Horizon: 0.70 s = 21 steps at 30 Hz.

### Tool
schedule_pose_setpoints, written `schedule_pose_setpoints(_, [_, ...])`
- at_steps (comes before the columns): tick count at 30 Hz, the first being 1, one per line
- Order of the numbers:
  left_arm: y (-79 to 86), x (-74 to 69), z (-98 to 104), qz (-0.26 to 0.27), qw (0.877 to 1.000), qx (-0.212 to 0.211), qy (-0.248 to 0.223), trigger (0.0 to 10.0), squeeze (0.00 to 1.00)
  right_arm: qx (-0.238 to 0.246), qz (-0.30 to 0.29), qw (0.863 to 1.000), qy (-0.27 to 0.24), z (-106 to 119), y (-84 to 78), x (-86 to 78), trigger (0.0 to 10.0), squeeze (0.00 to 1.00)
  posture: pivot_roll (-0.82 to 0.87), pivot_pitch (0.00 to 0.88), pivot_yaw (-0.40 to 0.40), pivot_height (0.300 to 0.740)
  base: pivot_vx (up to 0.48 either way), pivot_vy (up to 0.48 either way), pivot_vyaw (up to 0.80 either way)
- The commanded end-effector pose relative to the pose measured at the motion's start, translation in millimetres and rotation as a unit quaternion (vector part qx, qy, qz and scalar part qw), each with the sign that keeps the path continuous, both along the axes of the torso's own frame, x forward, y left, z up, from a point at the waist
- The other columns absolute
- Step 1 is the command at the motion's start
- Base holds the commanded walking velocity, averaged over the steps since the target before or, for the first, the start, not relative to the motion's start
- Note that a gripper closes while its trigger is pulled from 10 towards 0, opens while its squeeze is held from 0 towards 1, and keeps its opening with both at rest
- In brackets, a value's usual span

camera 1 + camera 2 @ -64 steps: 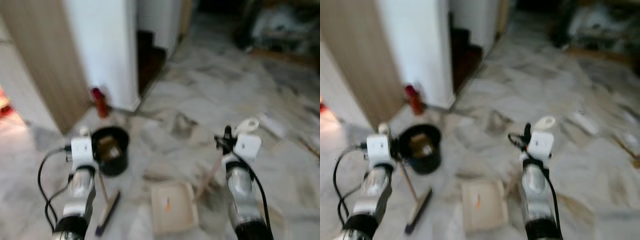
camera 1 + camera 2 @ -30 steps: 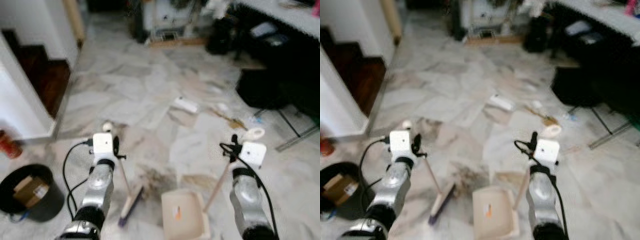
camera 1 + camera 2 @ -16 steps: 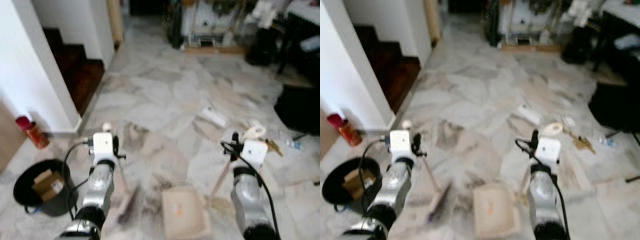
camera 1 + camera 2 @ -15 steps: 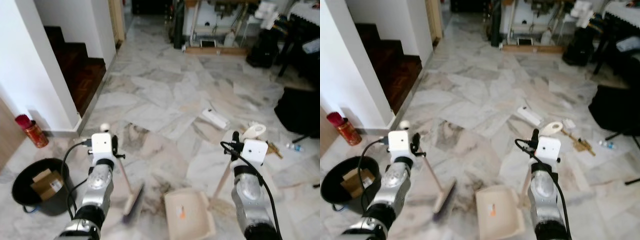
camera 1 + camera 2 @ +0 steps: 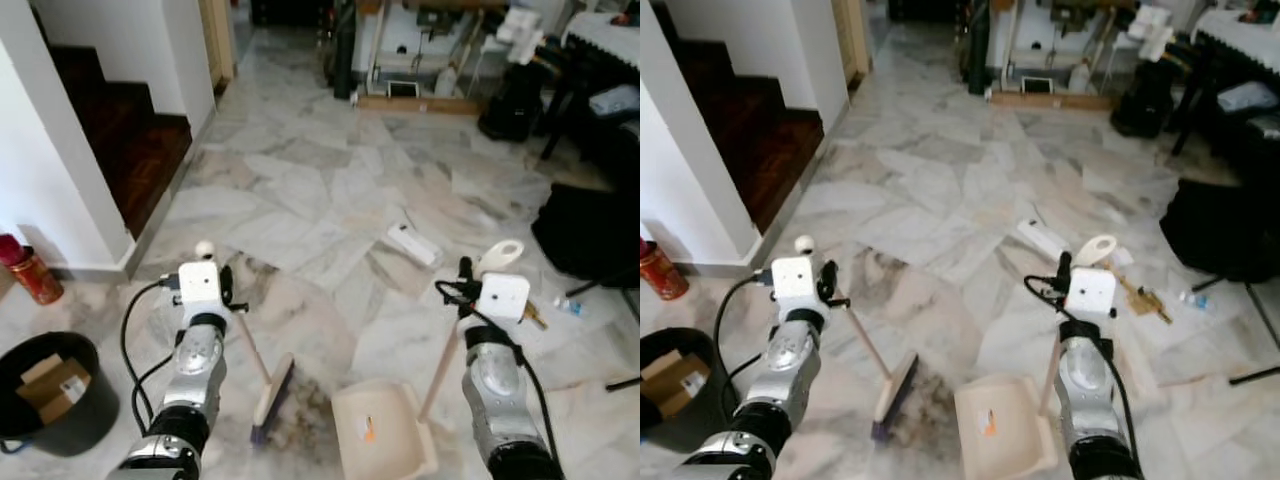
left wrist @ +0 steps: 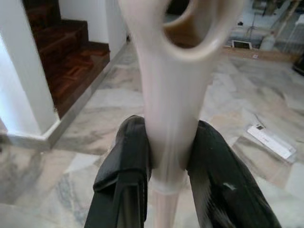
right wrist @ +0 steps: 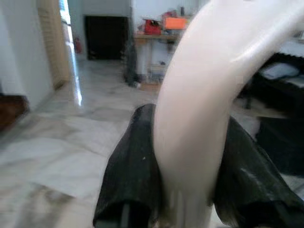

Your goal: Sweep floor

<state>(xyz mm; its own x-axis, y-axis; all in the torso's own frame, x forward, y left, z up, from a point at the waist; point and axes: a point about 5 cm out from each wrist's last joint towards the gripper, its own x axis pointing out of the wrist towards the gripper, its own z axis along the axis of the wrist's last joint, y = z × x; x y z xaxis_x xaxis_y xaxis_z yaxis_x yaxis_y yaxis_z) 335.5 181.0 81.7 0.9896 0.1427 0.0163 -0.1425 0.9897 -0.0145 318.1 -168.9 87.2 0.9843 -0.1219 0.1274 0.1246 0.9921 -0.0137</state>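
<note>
The whole scene is shifted by camera motion and the blur is gone. The broom (image 5: 262, 378) head is swung nearer the dustpan (image 5: 385, 435). The bucket (image 5: 50, 392) is now seen at the left edge.

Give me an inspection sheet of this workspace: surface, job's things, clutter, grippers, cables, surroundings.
Surface: marble floor, a dark smudge beside the broom head.
Job's things: broom, head on the floor; dustpan flat beside it.
Clutter: white flat box, small scraps, a small bottle.
Grippers: left gripper shut on the broom handle; right gripper shut on the dustpan handle.
Cables: black cable looping beside the left arm.
Surroundings: black bucket holding cardboard, red canister, dark stairs, black bag.
</note>
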Motion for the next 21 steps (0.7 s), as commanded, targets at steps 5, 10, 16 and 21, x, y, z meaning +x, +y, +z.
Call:
schedule_pose_setpoints(5, [-5.1,13.5,24,-0.002,0.999,0.008,-0.043,10.0,0.00,0.001,-0.022,0.999,-0.027,16,-14.8,8.2,10.0,0.00,-0.01,0.000,-0.046,0.740,0.337,0.000,0.00])
schedule_pose_setpoints(10, [-3.0,15.3,28,0.004,0.999,0.005,-0.049,10.0,0.00,-0.004,-0.016,0.999,-0.033,20,-12.1,10.7,10.0,0.00,-0.01,0.000,-0.046,0.740,0.339,0.000,0.43])
schedule_pose_setpoints(16, [0.9,14.7,27,0.018,0.999,0.005,-0.048,10.0,0.00,0.007,-0.010,0.999,-0.038,23,-7.3,13.1,10.0,0.00,0.00,0.000,-0.055,0.740,0.351,0.000,0.54])
schedule_pose_setpoints(21, [1.4,16.8,31,0.017,0.999,0.005,-0.052,10.0,0.00,0.009,-0.013,0.999,-0.042,25,-9.1,14.2,10.0,0.00,0.00,0.000,-0.046,0.740,0.352,0.000,0.00])
